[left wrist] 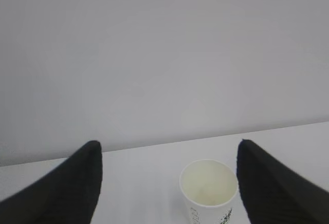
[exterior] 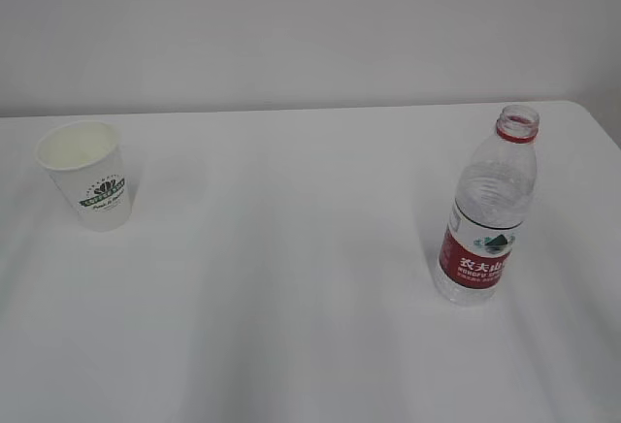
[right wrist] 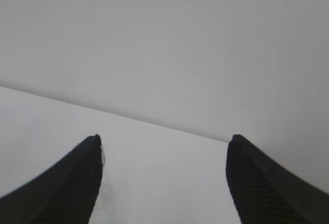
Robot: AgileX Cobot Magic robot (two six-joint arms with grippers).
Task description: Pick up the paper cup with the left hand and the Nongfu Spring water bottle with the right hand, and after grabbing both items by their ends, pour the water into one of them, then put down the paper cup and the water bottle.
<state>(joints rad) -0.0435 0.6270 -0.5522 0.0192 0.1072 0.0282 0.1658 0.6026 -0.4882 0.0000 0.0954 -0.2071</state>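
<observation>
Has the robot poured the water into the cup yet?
Not yet. Nothing looks done: the paper cup stands upright on the white table, and it looks empty. The water bottle stands apart from it, uncapped. Both the left gripper and the right gripper have open jaws holding nothing. Picking up, pouring and putting down are all left.

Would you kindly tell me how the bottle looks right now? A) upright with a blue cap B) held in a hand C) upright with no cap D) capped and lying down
C: the bottle stands upright on the table, its mouth open above the red neck ring, with no hand on it.
</observation>
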